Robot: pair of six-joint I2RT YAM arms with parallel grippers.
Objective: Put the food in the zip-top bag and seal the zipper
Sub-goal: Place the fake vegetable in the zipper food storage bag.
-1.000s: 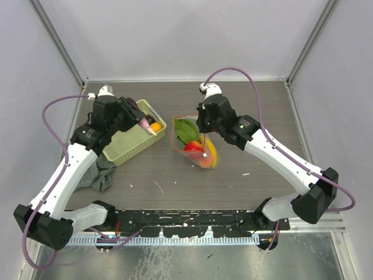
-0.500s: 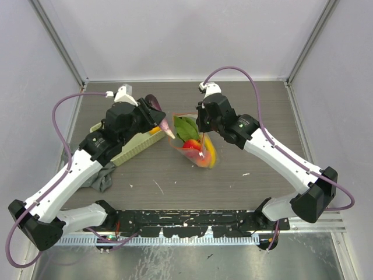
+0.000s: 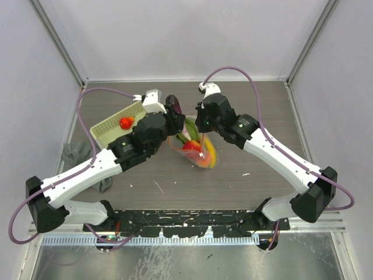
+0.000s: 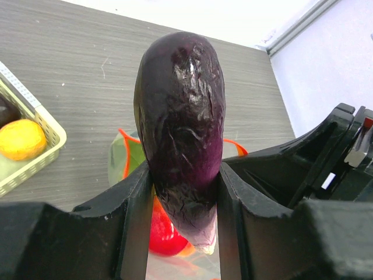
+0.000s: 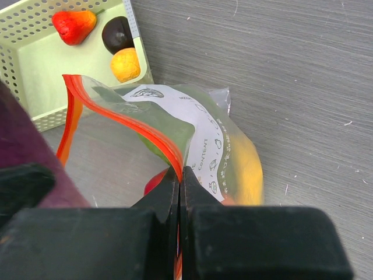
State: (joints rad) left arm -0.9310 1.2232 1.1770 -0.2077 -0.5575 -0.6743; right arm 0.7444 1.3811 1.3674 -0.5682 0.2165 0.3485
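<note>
My left gripper (image 3: 175,116) is shut on a dark purple eggplant-shaped food piece (image 3: 172,105) and holds it just above the open mouth of the clear zip-top bag (image 3: 205,156). In the left wrist view the eggplant (image 4: 180,111) stands between my fingers (image 4: 137,204), with a red piece (image 4: 164,236) in the bag below. My right gripper (image 5: 179,172) is shut on the red-orange zipper (image 5: 125,119) and holds the mouth open. A green leaf (image 5: 166,131) and a yellow banana (image 5: 247,169) lie inside the bag.
The yellow-green mesh basket (image 3: 111,123) stands left of the bag and holds a red pear (image 5: 73,26), a dark brown piece (image 5: 116,35) and an orange piece (image 5: 125,64). A grey cloth (image 3: 73,154) lies at the left. Metal frame posts stand at the table's back corners.
My left arm has swung right from the basket, carrying the eggplant over to the bag's mouth. My right gripper has kept its hold on the zipper edge.
</note>
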